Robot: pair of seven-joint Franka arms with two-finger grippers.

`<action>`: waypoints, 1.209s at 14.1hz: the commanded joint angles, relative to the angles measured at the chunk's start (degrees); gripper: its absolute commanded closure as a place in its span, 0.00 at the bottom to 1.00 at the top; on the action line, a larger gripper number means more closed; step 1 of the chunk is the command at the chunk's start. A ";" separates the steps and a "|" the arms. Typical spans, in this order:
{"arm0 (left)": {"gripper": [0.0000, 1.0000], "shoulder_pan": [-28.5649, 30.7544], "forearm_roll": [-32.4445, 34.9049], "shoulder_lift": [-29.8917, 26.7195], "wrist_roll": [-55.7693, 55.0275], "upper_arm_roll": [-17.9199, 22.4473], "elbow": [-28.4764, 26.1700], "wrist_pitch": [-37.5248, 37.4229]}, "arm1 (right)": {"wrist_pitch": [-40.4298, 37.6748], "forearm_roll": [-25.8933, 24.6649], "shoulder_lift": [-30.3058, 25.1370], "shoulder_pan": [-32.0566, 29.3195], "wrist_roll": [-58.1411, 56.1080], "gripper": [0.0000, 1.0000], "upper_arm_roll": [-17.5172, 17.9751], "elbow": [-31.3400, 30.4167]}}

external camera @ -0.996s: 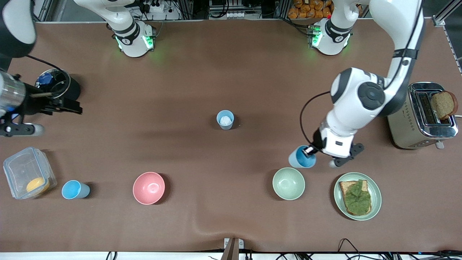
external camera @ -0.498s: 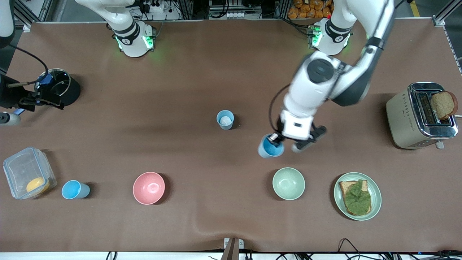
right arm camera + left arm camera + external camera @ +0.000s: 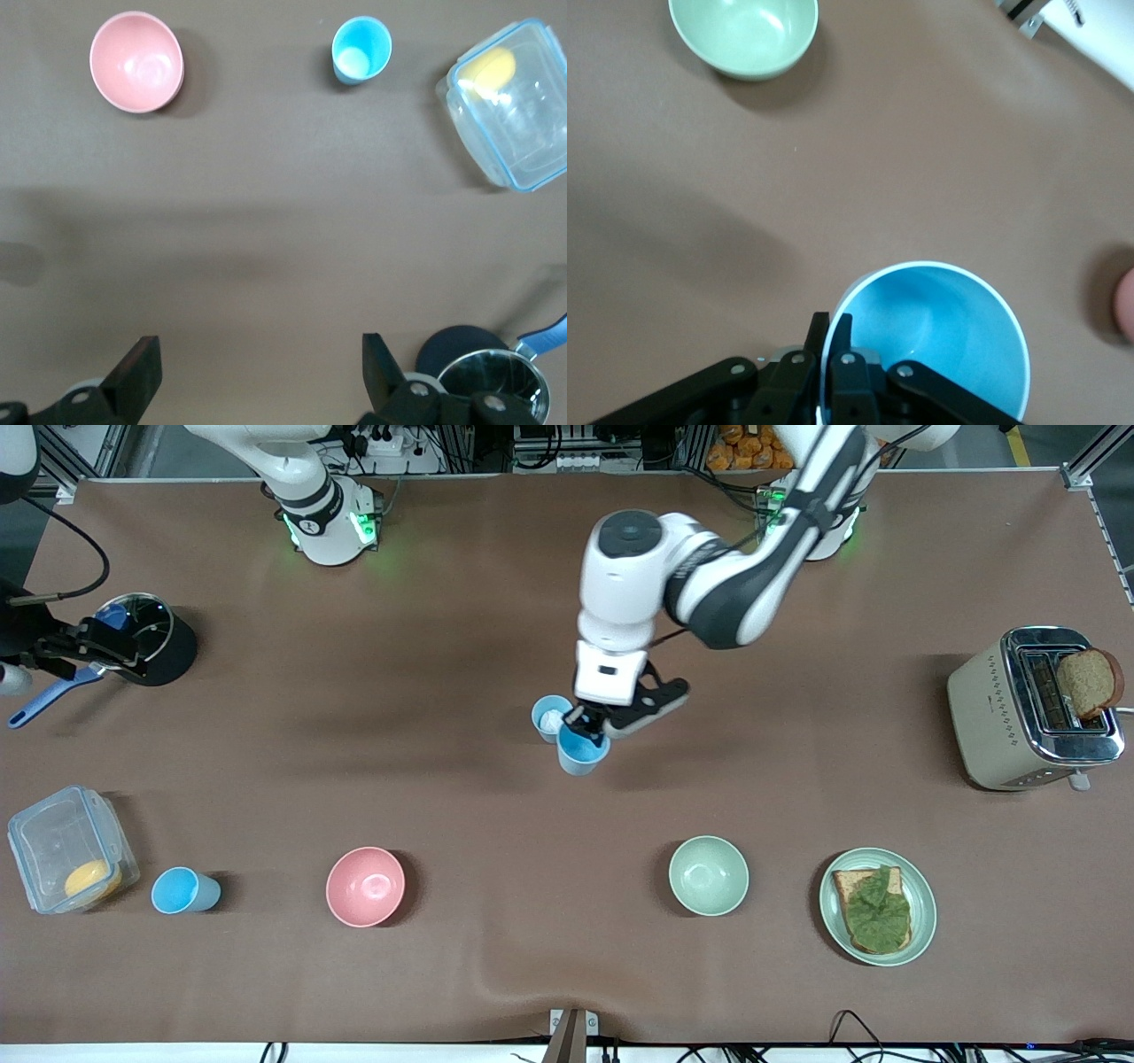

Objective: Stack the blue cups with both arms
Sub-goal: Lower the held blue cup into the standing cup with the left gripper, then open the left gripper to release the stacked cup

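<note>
left gripper [image 3: 592, 726] — pinching smooth tapered sky-blue cup [image 3: 582, 751] rim | right gripper [image 3: 257, 367] — fingers spread, empty

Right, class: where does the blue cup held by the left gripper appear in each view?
Front view: held blue cup in the left gripper, over the table beside the pale cup.
Left wrist view: the cup, rim pinched between fingers.
Right wrist view: not in it.
Shared landmark: pale green bowl, front and left wrist.

White arms [image 3: 638, 576] w/ black joint caps, black fingers [image 3: 133, 376], green-lit bases.
</note>
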 commanded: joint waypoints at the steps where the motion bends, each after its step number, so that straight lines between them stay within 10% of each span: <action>1: 1.00 -3.08 7.31 3.76 -7.17 0.51 2.46 -0.79 | 0.47 0.00 -0.92 0.54 -0.69 0.00 -0.58 0.13; 17: 1.00 -6.61 1.01 5.35 -8.08 0.07 2.03 -4.48 | -4.62 -1.14 -0.57 -1.40 -0.25 0.00 3.29 2.94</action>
